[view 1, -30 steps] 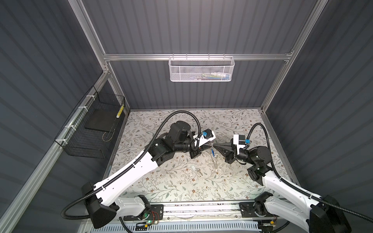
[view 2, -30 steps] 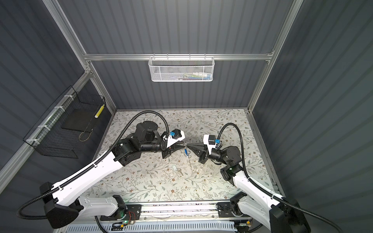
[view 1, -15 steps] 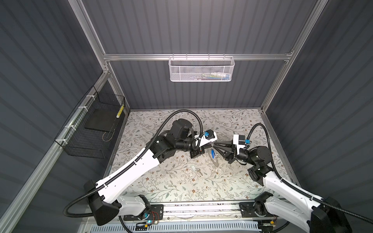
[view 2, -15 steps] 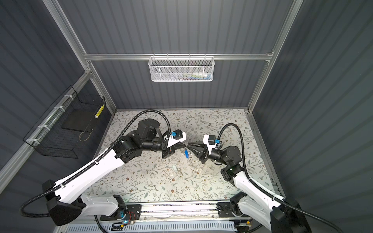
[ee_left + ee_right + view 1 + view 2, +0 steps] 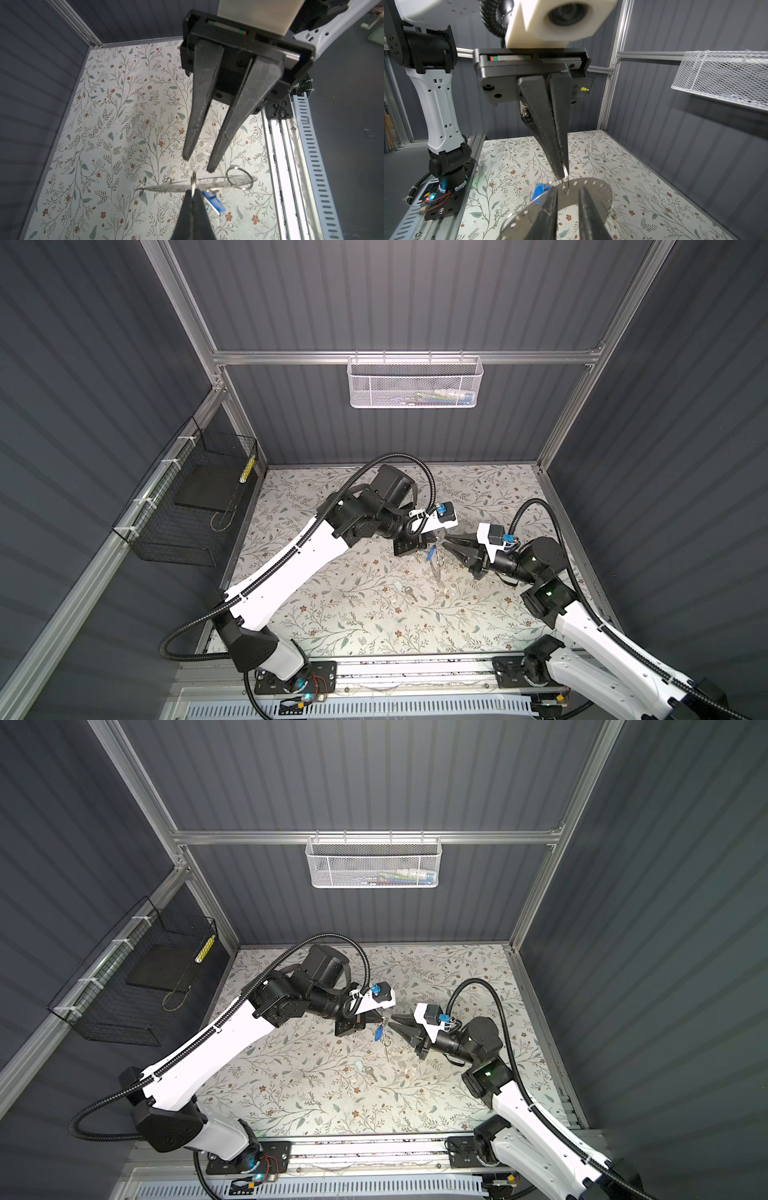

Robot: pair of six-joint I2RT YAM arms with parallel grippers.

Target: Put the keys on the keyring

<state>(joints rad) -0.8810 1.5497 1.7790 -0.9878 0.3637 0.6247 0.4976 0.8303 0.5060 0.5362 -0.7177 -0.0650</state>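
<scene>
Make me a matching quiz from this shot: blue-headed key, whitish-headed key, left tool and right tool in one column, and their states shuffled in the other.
Things:
1. blue-headed key
2. whitish-headed key
3. left tool
4. right tool

States:
A. jaws apart
B. lying on the table
C. shut on a small split ring
D. hanging in the air

Pairs: 1-D, 2-B, 3-C, 4-A

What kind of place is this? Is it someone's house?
Not a house. Most likely a robot test booth: a left arm and right arm mounted on a rail, with grey ribbed walls on a metal frame.
</scene>
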